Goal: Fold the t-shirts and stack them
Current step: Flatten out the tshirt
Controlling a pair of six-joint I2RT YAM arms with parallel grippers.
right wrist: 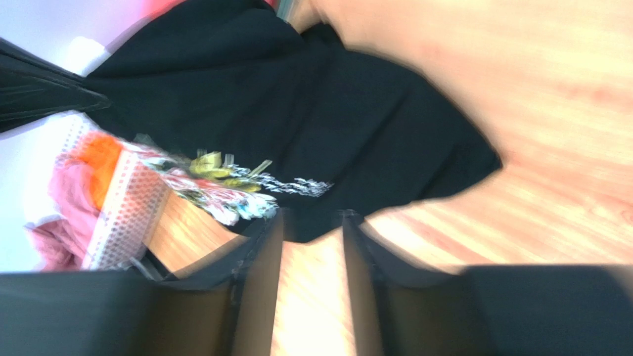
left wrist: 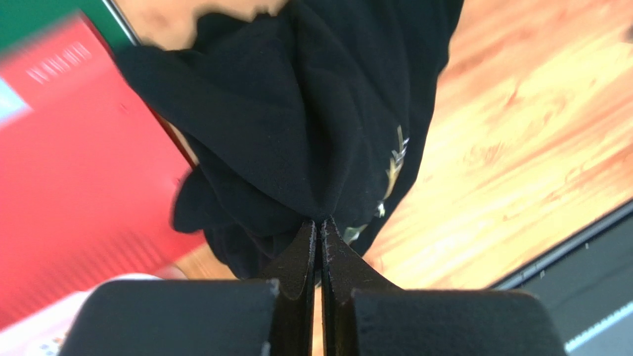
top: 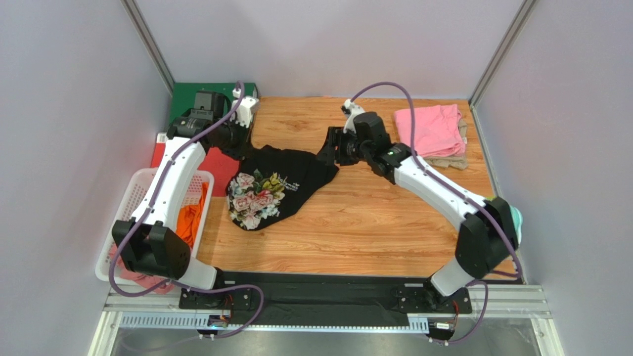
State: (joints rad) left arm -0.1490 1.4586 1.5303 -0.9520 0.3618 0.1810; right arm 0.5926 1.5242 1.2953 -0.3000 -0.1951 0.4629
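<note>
A black t-shirt [top: 276, 185] with a rose print hangs stretched from the back left down onto the table. My left gripper [top: 245, 143] is shut on a bunched corner of the black t-shirt [left wrist: 297, 111], and the fingertips [left wrist: 306, 237] pinch the cloth. To the right, my right gripper [top: 327, 153] is open at the shirt's right edge. In the blurred right wrist view the black t-shirt [right wrist: 297, 126] ends just at that gripper [right wrist: 312, 221], with wood showing between the jaws. A pink t-shirt [top: 431, 128] lies folded on a beige one [top: 450, 161] at the back right.
A white basket [top: 141, 194] at the left edge holds an orange t-shirt [top: 193, 215] and pink cloth. A red binder [top: 220, 167] and a green binder [top: 212, 93] lie at the back left. A teal bundle [top: 515, 219] sits at the right edge.
</note>
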